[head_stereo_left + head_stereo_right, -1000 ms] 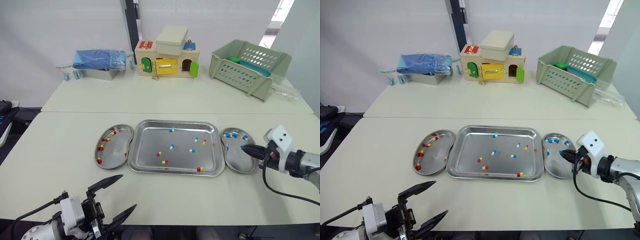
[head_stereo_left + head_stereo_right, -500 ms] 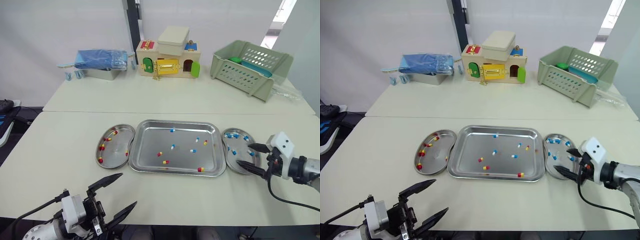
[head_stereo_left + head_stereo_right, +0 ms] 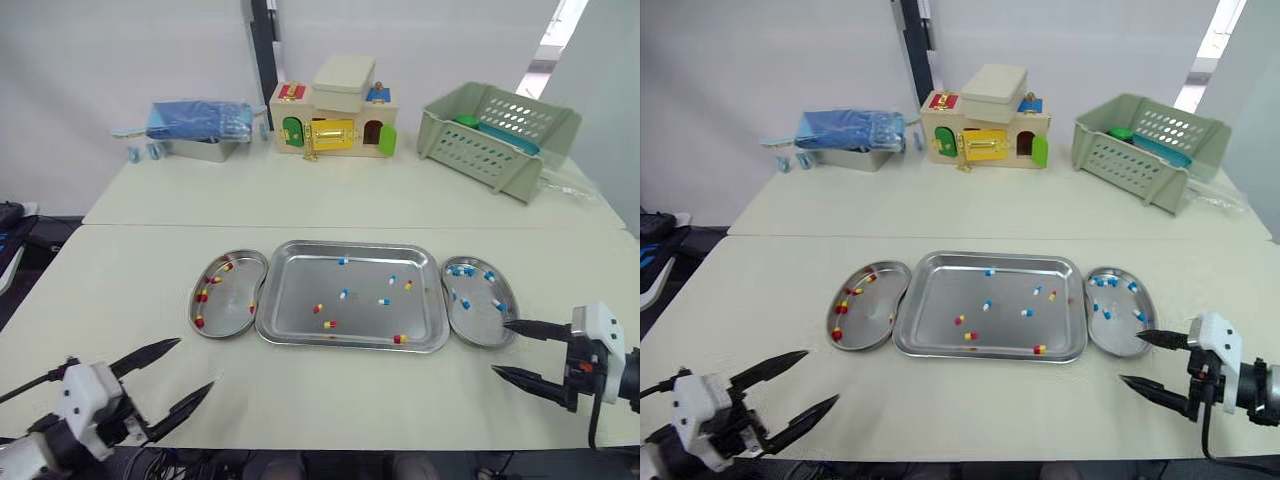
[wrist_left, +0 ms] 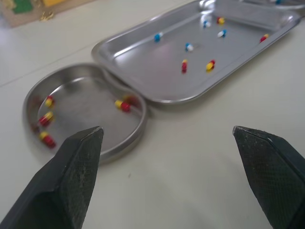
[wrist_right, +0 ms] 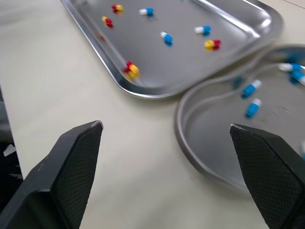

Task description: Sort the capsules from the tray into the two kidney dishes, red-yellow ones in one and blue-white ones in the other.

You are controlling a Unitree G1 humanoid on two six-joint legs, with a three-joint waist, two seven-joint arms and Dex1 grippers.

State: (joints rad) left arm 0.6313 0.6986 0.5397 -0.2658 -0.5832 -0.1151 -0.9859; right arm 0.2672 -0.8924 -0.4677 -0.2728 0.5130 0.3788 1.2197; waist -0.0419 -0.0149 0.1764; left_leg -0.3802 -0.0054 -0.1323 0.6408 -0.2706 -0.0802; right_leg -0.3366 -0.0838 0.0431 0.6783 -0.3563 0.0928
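A steel tray lies mid-table and holds several loose capsules, among them a blue-white one and a red-yellow one. The left kidney dish holds red-yellow capsules. The right kidney dish holds blue-white capsules. My right gripper hangs open and empty just in front of the right dish, one fingertip near its front rim. My left gripper is open and empty near the table's front left, well short of the left dish.
Along the back of the table stand a blue bag on a metal tin, a wooden toy house and a green plastic basket. Bare tabletop lies between the tray and the front edge.
My right gripper was shut over the right dish, opened there, then drew back toward the front edge. My left gripper has shifted left in view.
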